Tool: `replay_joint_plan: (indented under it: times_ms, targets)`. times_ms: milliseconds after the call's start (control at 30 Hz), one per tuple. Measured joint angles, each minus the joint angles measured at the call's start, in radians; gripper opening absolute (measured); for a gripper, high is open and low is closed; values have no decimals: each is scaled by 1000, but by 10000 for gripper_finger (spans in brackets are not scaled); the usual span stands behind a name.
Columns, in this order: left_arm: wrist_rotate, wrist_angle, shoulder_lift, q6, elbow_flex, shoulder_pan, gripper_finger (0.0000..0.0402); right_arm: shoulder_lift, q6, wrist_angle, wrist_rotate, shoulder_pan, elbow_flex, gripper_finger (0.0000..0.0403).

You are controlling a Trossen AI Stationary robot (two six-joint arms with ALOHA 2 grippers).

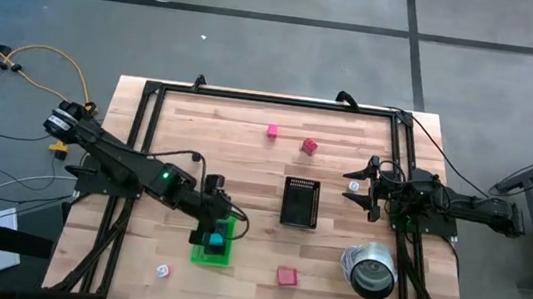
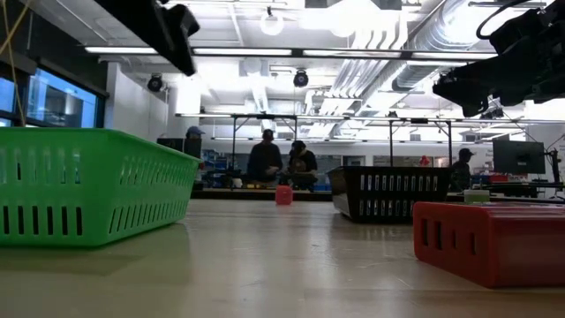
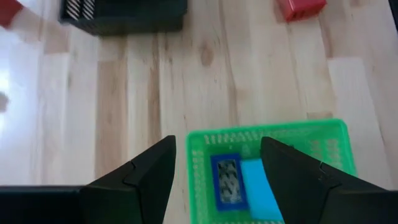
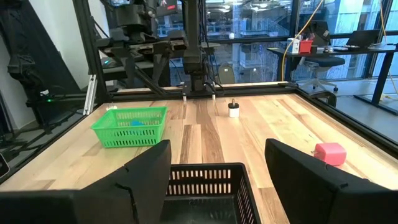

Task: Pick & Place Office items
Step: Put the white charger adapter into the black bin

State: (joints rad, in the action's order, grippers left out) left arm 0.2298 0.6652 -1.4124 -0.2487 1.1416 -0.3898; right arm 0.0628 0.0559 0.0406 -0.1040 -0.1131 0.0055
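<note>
My left gripper (image 1: 223, 229) (image 3: 217, 149) hangs open above the bright green tray (image 1: 204, 254) (image 3: 205, 140), with nothing between its fingers. In the tray lie a dark blue piece (image 3: 227, 180) and a light blue piece (image 3: 258, 190) side by side on the tray's floor. On the table lie a pink piece (image 1: 273, 130), a red piece (image 1: 308, 146), another red piece (image 1: 285, 275) and two tiny white pieces (image 1: 163, 271) (image 1: 354, 187). My right gripper (image 1: 359, 186) (image 4: 217, 152) waits open at the table's right, pointing level toward the black tray (image 1: 301, 202).
The black slotted tray (image 3: 124, 15) stands mid-table. A shiny silver can (image 1: 370, 270) lies near the right front corner. A black frame (image 1: 272, 98) runs along the far and side edges. Bare wood lies between the green and black trays. People sit in the room beyond (image 2: 282, 163).
</note>
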Motion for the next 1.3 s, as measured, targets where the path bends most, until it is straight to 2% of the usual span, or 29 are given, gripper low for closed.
replay_joint_plan:
  times_ms: [67, 200, 467, 800, 1300]
  targets:
    - [-23, -17, 0, 28, 0, 28, 228, 0, 0, 0, 0, 0, 0, 248]
    - [-133, -73, 0, 79, -17, 98, 228, 0, 0, 0, 0, 0, 0, 248]
    - [-330, -223, 43, 122, -153, 242, 228, 0, 0, 0, 0, 0, 0, 248]
    - [-351, -230, 199, 146, -262, 340, 228, 0, 0, 0, 0, 0, 0, 248]
    - [-337, -231, 438, 92, -465, 455, 228, 0, 0, 0, 0, 0, 0, 248]
